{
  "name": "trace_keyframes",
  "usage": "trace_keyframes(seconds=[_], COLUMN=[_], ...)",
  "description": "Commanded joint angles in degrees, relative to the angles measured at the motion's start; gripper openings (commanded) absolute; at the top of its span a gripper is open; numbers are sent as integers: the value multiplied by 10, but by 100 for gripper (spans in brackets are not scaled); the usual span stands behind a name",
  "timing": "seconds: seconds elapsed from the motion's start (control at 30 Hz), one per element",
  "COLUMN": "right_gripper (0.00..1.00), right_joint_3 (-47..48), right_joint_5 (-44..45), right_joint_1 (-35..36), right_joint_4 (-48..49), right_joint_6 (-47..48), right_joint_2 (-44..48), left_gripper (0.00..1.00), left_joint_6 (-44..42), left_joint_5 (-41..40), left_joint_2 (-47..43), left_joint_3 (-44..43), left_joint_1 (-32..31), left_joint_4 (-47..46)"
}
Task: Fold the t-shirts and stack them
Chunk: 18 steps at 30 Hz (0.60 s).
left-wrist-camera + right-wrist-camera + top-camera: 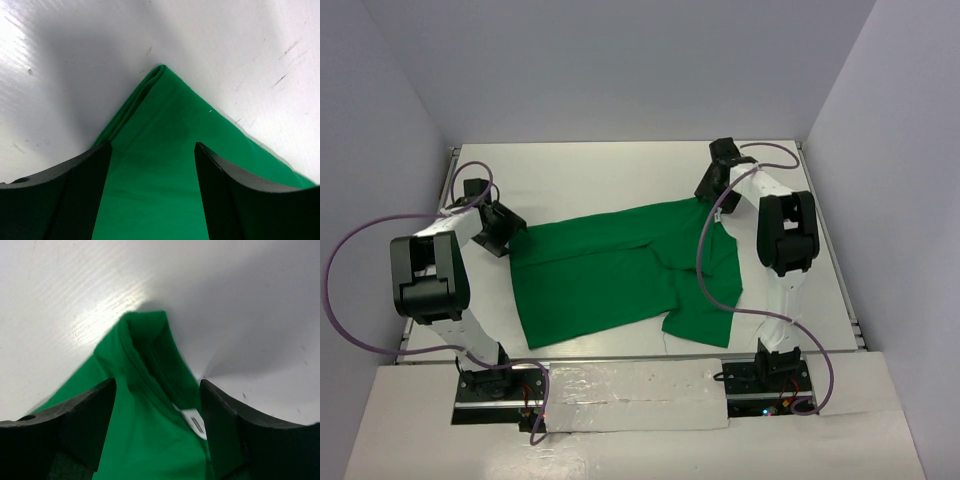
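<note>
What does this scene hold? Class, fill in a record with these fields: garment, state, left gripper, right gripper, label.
garment: one green t-shirt on the white table
state: spread out between the arms, some cloth folded over
left gripper: open, fingers either side of a layered shirt corner
right gripper: open, over a bunched shirt corner
label: small, white, close to one right finger

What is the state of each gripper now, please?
Left gripper: open, astride a corner of the t-shirt, not clamping it.
Right gripper: open, astride the t-shirt's neck edge near the white label.
</note>
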<state>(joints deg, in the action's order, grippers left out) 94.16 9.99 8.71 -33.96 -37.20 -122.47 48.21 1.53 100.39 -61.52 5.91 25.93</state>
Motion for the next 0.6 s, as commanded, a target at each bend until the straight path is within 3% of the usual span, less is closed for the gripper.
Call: trace_keyframes(seconds=[0.0, 0.1, 0.17, 0.33, 0.37, 0.57], right_gripper=[76, 74, 65, 13, 9, 9], right_joint_3=[-9, -16, -31, -117, -122, -148], right_joint_5=[26, 23, 12, -46, -54, -77], right_joint_1=[-6, -6, -4, 9, 14, 35], right_joint_4=[14, 15, 21, 76, 79, 103], right_joint_6=[-2, 2, 2, -28, -34, -89], right_joint_2=[101, 138, 159, 192, 188, 136], left_gripper=[76, 76, 76, 75, 73, 62], left_joint_6=[-14, -12, -11, -4, -1, 7], left_joint_5=[-13, -34, -40, -22, -14, 11], left_joint_2=[-49, -76, -90, -93, -88, -58], left_joint_3=[-42, -53, -56, -50, -47, -30], left_joint_1=[2, -1, -4, -25, -28, -54], left_joint_4=[22, 32, 35, 17, 12, -15])
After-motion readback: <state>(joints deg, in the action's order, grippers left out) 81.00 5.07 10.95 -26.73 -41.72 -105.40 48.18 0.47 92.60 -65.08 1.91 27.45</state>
